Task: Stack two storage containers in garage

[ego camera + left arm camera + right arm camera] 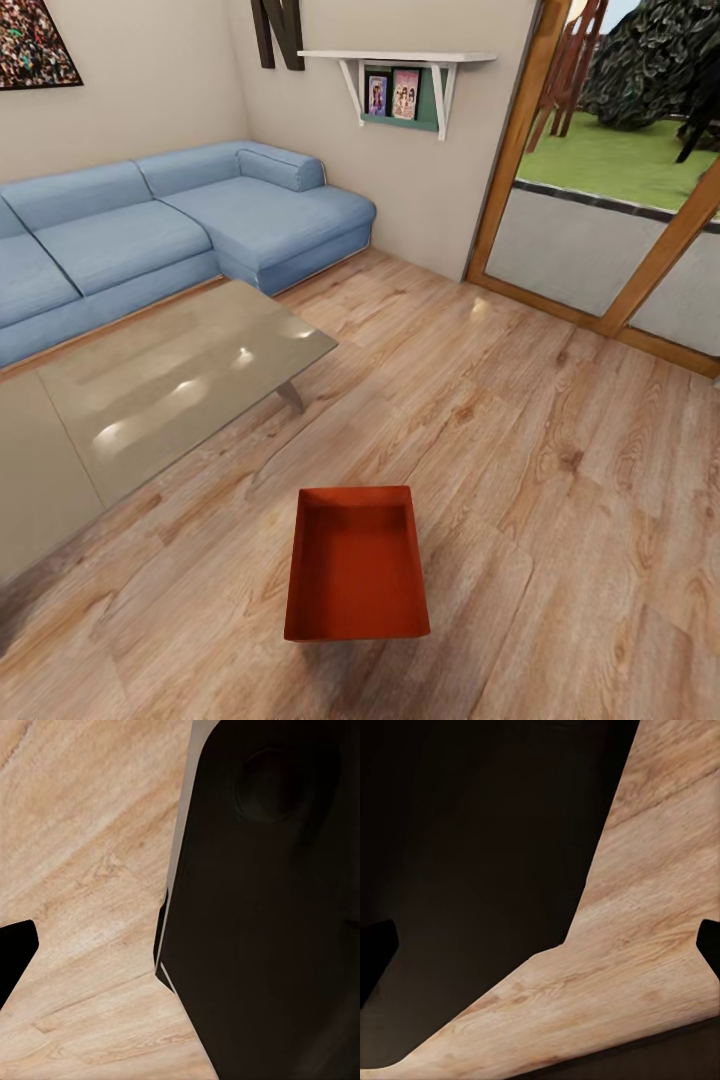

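Observation:
One orange-red open-topped storage container (357,570) sits empty on the light wood plank floor (560,480) of the living room, low in the middle of the head view. The second container is out of view. In the right wrist view my right gripper (540,945) hangs above the planks beside my dark body, its black fingertips (376,945) far apart at the frame's two edges, nothing between them. In the left wrist view my left gripper (180,952) is also above the planks; one fingertip (15,952) shows at the edge and the other is lost against my dark body.
A glass coffee table (170,390) stands to the left of the container, with a blue corner sofa (180,230) behind it. Wood-framed glass doors (600,240) fill the right wall. A white shelf (400,60) hangs on the far wall.

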Robot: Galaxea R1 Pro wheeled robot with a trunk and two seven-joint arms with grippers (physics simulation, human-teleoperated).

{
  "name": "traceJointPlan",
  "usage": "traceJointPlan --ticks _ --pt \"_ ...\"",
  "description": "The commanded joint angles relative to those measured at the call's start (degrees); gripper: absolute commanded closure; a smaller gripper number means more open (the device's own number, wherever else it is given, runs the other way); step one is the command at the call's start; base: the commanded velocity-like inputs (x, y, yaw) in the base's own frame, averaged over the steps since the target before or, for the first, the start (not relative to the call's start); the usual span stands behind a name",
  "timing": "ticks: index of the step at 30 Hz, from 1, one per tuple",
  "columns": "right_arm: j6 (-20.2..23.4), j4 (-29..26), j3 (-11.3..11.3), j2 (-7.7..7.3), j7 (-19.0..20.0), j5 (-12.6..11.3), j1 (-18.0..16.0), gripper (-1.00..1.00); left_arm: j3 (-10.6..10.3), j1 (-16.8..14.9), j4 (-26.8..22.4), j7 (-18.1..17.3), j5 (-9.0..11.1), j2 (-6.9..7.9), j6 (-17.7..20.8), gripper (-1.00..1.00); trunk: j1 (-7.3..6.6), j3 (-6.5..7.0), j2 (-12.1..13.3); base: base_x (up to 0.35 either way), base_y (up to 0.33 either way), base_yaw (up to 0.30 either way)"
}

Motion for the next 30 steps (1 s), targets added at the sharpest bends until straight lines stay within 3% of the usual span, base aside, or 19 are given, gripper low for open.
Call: traceJointPlan --ticks 1,14,24,30 --pt "-0.35 0.18 0.46 0.02 -0.02 -0.48 -0.06 -1.0 -0.17 -0.02 0.04 0.08 0.4 -0.01 -0.19 -1.0 0.0 -0.03 -0.02 0.0 0.0 0.0" --pt "-1.0 0.17 0.32 -0.14 -0.17 -0.47 -0.06 -1.0 -0.17 -0.02 0.04 0.08 0.4 -0.01 -0.18 -1.0 0.0 -0.03 -0.02 0.0 0.0 0.0" --pt "-0.57 -0.02 0.22 0.56 -0.82 -0.49 -0.06 -1.0 0.26 -0.02 0.04 0.07 0.67 -0.06 -0.23 -1.0 0.0 -0.03 -0.02 0.0 0.0 0.0" --pt "0.4 -4.43 0.0 0.61 -0.71 -0.98 -0.06 -1.0 0.35 -0.02 0.0 -0.3 0.69 -0.02 -0.27 -1.0 0.0 -0.03 -0.02 0.0 0.0 0.0"
